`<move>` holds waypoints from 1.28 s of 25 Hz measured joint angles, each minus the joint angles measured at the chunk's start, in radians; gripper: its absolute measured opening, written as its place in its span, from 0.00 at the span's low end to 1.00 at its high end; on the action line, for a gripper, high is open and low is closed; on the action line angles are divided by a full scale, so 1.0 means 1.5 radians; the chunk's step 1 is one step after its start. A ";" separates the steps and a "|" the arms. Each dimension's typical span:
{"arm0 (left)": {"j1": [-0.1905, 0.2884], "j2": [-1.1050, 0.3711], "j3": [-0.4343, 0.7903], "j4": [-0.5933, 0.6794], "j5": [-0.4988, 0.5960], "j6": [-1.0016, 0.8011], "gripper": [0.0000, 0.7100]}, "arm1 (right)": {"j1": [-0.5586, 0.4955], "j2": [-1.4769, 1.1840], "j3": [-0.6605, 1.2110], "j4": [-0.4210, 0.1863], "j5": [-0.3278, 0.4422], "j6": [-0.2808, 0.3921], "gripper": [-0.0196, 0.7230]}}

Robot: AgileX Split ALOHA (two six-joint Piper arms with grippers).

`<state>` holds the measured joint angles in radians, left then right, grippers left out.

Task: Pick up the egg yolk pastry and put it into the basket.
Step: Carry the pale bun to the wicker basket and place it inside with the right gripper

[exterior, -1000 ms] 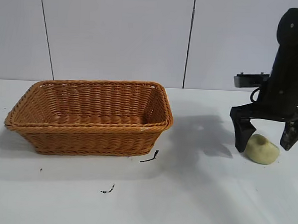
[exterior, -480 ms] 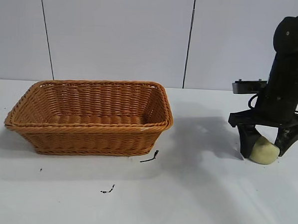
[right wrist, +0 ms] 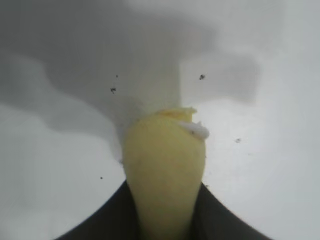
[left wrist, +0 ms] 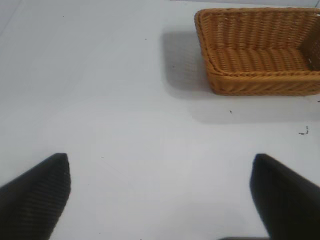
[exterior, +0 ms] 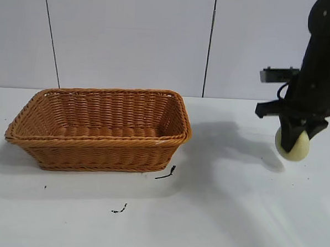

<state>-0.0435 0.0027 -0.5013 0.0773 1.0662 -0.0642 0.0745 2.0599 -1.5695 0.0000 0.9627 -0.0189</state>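
Egg yolk pastry (exterior: 294, 147), a small pale yellowish matte lump, hangs clear of the table, pinched by the right gripper (exterior: 292, 142) at the large orange-brown woven wicker basket's (exterior: 97, 145) three o'clock. Carrying across and release remain. Left gripper (left wrist: 160, 200) idles spread wide.

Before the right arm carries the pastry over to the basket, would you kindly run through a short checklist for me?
1. Right gripper shut on the egg yolk pastry: ok.
2. Pastry lifted clear of the table: ok, its shadow lies apart below it.
3. Grip secure for travel: cannot tell; the right wrist view shows the pastry squeezed narrow between the fingers.
4. Basket upright, nothing seen inside: ok.
5. Left gripper open over bare table, away from the basket: ok.
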 joint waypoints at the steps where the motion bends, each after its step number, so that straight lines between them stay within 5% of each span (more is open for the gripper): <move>1: 0.000 0.000 0.000 0.000 0.000 0.000 0.98 | 0.005 -0.014 -0.023 0.000 0.017 -0.001 0.17; 12: 0.000 0.000 0.000 0.000 0.000 0.000 0.98 | 0.143 0.031 -0.336 0.005 0.157 0.008 0.17; 17: 0.000 0.000 0.000 0.000 0.000 0.000 0.98 | 0.230 0.095 -0.433 0.037 0.165 0.013 0.17; 23: 0.000 0.000 0.000 0.000 0.000 0.000 0.98 | 0.319 0.153 -0.452 0.050 0.129 0.013 0.17; 29: 0.000 0.000 0.000 0.000 0.000 0.000 0.98 | 0.354 0.249 -0.452 0.053 0.009 0.013 0.17; 32: 0.000 0.000 0.000 0.000 0.000 0.000 0.98 | 0.354 0.283 -0.452 0.054 -0.004 0.013 0.17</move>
<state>-0.0435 0.0027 -0.5013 0.0773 1.0662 -0.0642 0.6062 2.4841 -2.2480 0.0805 0.9561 0.0000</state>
